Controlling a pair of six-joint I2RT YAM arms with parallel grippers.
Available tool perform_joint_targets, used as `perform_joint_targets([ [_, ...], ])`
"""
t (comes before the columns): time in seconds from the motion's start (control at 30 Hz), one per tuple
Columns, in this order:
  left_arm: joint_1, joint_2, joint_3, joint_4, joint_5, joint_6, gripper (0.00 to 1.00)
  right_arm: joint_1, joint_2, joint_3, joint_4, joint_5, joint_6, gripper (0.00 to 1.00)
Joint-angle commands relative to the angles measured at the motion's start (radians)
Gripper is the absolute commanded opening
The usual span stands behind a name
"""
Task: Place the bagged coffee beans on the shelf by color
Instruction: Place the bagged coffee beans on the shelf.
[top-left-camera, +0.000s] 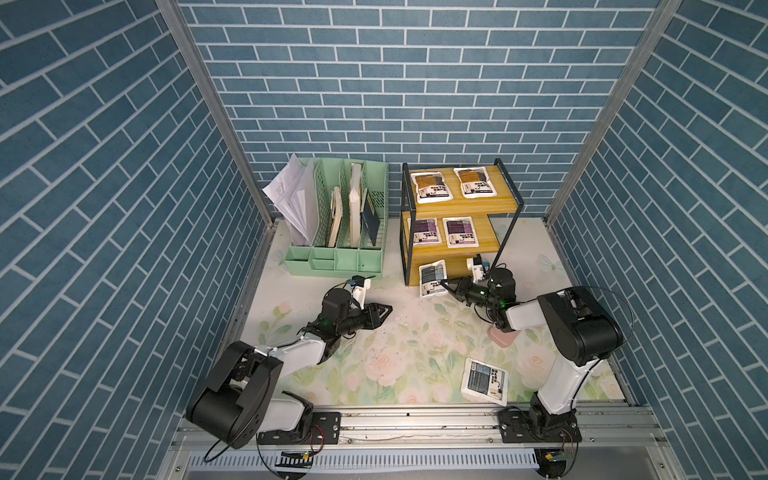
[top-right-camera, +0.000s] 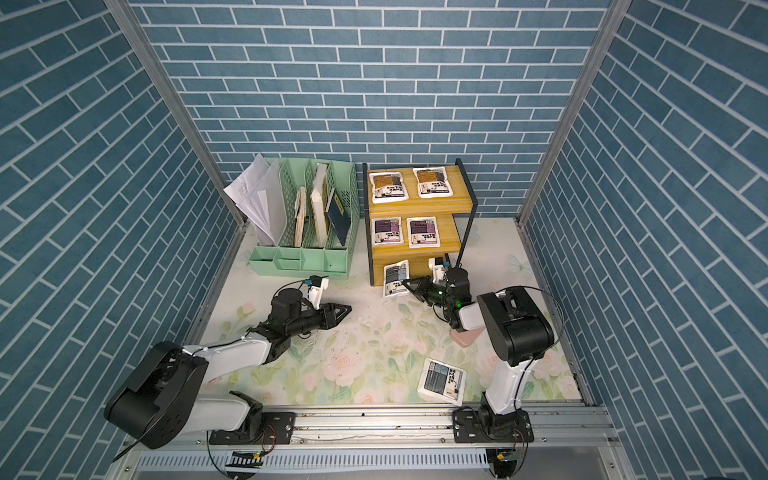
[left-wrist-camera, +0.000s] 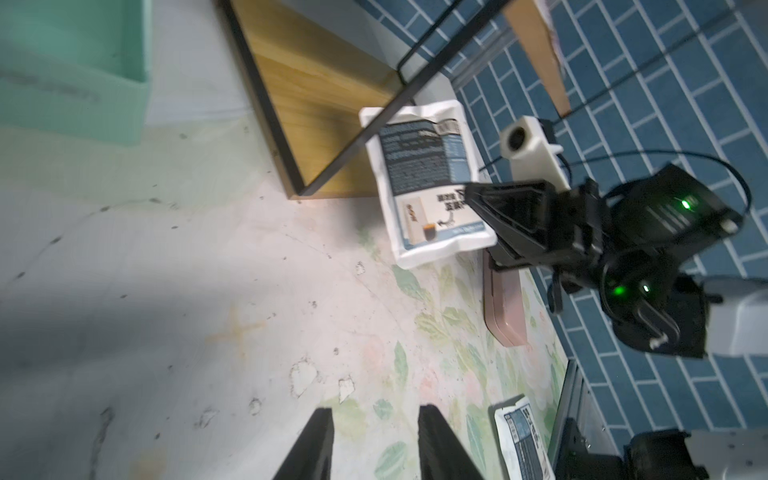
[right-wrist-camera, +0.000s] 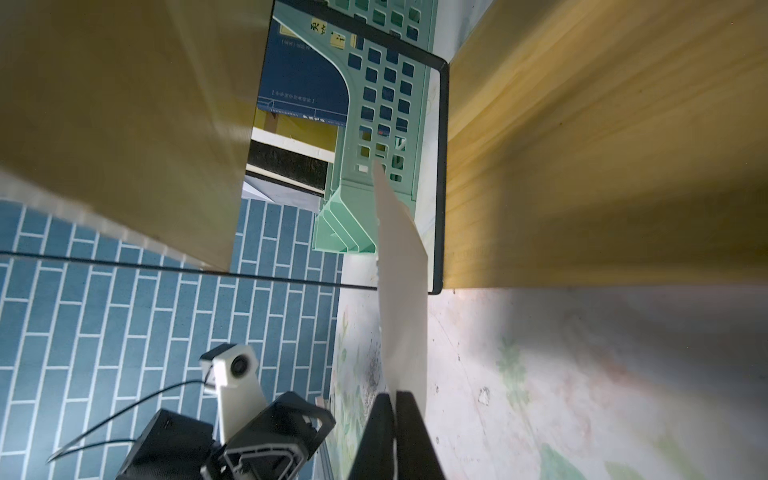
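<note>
Placement of the fifth bag is the step in hand. Well in front of the right claw (top-left-camera: 444, 286), nearest the rail, the loose grey-blue pouch (top-left-camera: 485, 381) lies flat on the mat. The left claw (top-left-camera: 388, 309) hangs partly open and empty off to its side. The right claw is pinched shut on the held grey-blue pouch (top-left-camera: 432, 279), whose far end seems to rest on the lowest board of the shelf (top-left-camera: 486, 239). Beyond it, purple pouches (top-left-camera: 459, 232) fill the middle tier and orange-brown pouches (top-left-camera: 432, 187) the top. The next move calls for sliding the bag further in, then releasing it.
</note>
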Motion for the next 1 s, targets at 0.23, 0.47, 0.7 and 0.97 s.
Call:
perform_joint_targets([
  [0.23,-0.098,-0.135,-0.050,0.142,-0.124,0.210,0.40,-0.007,0.114,0.114,0.108,-0.042,0.117,0.08],
  [0.47,-0.119,-0.188,-0.103,0.192,-0.202,0.315,0.40,-0.010,0.183,0.202,0.075,-0.054,0.124,0.09],
  [0.7,-0.118,-0.225,-0.107,0.166,-0.235,0.339,0.40,-0.010,0.252,0.298,0.047,-0.052,0.125,0.10],
  [0.97,-0.120,-0.238,-0.118,0.174,-0.230,0.346,0.40,-0.010,0.335,0.402,0.010,-0.067,0.122,0.11],
])
